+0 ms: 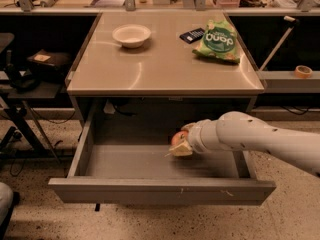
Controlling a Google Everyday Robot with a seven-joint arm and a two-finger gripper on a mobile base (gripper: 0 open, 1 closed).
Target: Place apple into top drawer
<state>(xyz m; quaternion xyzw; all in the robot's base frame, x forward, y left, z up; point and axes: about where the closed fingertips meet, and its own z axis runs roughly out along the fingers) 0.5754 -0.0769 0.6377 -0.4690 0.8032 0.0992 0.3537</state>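
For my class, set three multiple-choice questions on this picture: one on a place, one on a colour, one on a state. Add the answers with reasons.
1. Where is the apple?
A. on the tabletop
B. in the gripper, inside the top drawer
C. on the floor

2. What colour is the snack bag on the table?
A. green
B. blue
C. red

3. The top drawer is:
A. shut
B. pulled open
C. lifted out onto the floor

Answers:
1 B: the gripper holds the apple over the drawer's bottom.
2 A: the bag's face is green.
3 B: the drawer's bottom shows in front of the table.
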